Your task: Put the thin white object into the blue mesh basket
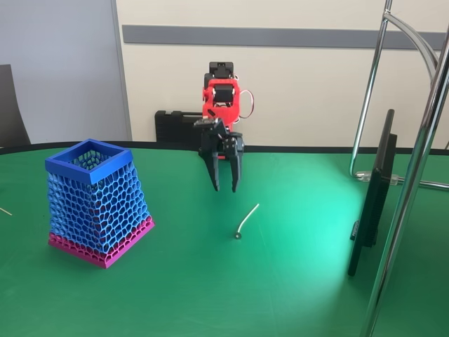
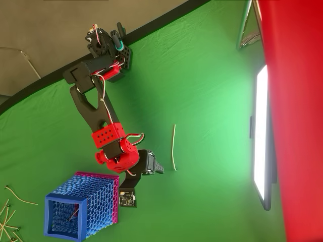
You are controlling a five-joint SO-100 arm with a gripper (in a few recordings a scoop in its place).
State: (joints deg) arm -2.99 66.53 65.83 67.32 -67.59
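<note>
The claw [image 1: 226, 188] hangs released and empty above the counter [image 1: 295, 281]. The thin white object [image 1: 247, 220] lies flat just below and to its right in the fixed view; the blue mesh basket [image 1: 97, 203] stands to its left. The stick is slim, so the fingers may close beside it or push it away.

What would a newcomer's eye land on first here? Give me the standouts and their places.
First, the blue mesh basket with its pink base band, standing at the left of the green table in the fixed view. Next, the red and black arm at the table's far edge, its gripper pointing down with the jaws apart. Last, the thin white object lying alone on the cloth, right of the basket and apart from both.
</note>
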